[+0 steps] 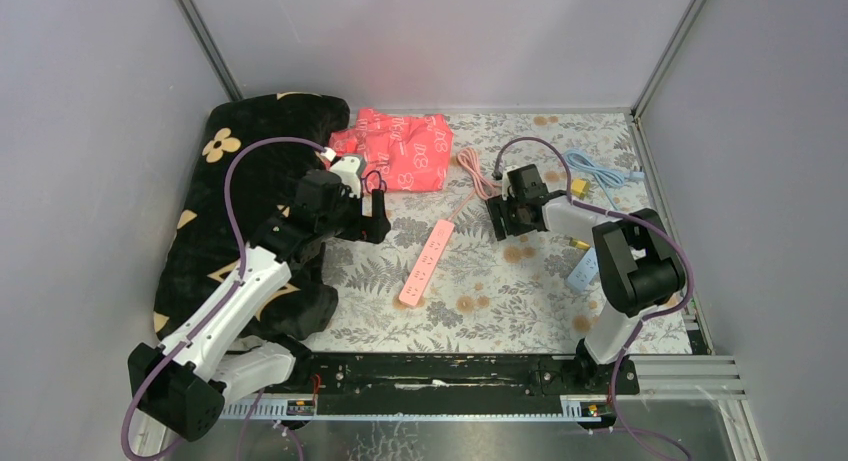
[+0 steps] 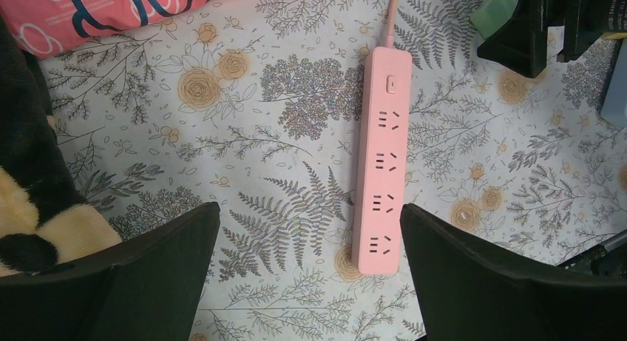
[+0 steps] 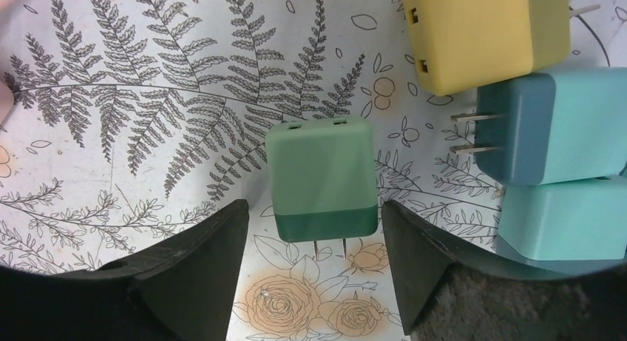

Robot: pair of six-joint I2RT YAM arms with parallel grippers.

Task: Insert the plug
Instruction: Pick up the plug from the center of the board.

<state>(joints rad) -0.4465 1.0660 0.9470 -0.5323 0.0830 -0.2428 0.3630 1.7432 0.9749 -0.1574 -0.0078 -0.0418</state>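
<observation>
Our right tool (image 3: 314, 215) stands part-open astride the green plug (image 3: 320, 171), not yet pinching. It looks light, rigid and smooth, so we'd grip the flat sides and spare the prongs (image 3: 329, 248). It lies on the bench (image 3: 148, 97), right of the pink power strip (image 1: 425, 263), near its corded end. Our left tool (image 2: 310, 211) hovers wide above that strip.

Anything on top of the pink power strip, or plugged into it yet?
Nothing: the pink power strip lies bare on the floral tablecloth, its four sockets all empty. What lies beneath the strip is covered.

Plug (image 3: 320, 180) right of strip (image 2: 381, 163) (apart).
</observation>
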